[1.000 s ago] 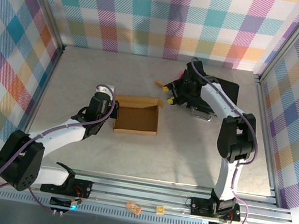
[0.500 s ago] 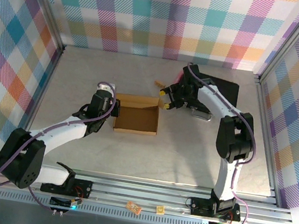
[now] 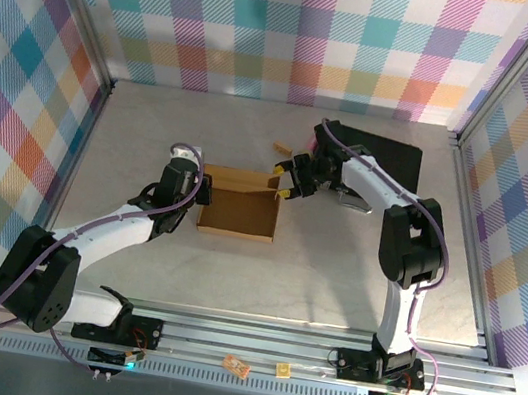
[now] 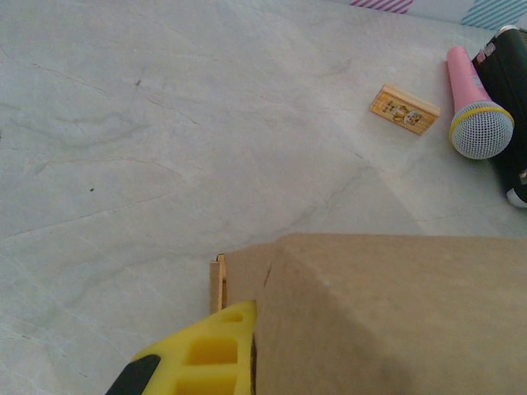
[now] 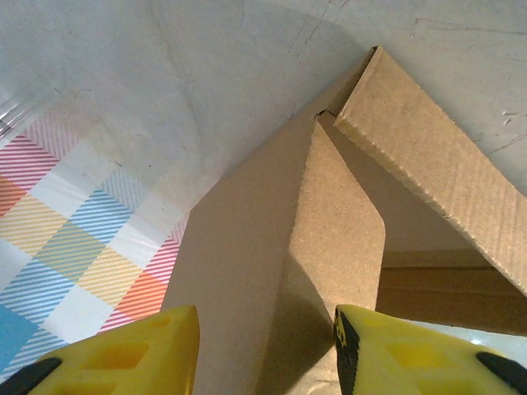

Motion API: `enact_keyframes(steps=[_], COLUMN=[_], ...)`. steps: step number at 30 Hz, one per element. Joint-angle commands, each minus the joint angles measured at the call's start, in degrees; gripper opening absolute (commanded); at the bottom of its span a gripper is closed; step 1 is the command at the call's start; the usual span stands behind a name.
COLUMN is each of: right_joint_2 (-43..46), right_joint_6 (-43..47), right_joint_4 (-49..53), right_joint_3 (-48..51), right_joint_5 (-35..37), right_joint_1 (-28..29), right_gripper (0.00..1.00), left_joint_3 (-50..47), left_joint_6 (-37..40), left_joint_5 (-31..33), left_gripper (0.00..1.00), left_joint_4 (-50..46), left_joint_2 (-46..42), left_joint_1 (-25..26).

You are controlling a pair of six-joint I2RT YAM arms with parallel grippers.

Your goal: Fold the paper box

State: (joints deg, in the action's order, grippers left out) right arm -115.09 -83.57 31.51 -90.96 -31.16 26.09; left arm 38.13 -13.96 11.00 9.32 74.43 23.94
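Though half hidden, the left end effector [image 3: 204, 188] touches the paper box [image 3: 241, 216].

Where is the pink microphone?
In the left wrist view the microphone lies on the table at far right, beside a black object, a small tan block to its left.

Paper box [image 3: 239, 212]: matt brown cardboard, and its cut edge shows rough corrugated fluting. The table [image 4: 165, 123] looks smooth and pale, stone-veined, with a low sheen. The right tool [image 5: 265, 362] is moulded yellow plastic, slightly glossy. At 1 o'clock from the box lies a microphone [image 4: 469, 95]: pink plastic body, metal mesh head.
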Motion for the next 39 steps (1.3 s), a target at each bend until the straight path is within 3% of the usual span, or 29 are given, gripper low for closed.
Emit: enact_keyframes(steps=[1, 16, 39], right_joint_2=[0.84, 0.48, -0.62], right_joint_6=[-2.79, 6.97, 16.02], right_joint_4=[-0.98, 3.10, 3.47], right_joint_3=[-0.40, 1.71, 3.70], right_joint_5=[-2.06, 0.79, 4.24], right_joint_1=[0.76, 0.81, 0.81], right_gripper=[0.45, 0.32, 0.27], left_joint_3=[-0.25, -6.39, -11.39], left_joint_6=[-1.81, -5.11, -16.74], left_joint_5=[-1.94, -2.29, -7.57], left_gripper=[0.00, 0.00, 0.14], left_joint_4=[0.70, 5.97, -0.71], left_joint_2=[-0.65, -0.95, -4.84], left_joint_1=[0.75, 1.71, 3.12])
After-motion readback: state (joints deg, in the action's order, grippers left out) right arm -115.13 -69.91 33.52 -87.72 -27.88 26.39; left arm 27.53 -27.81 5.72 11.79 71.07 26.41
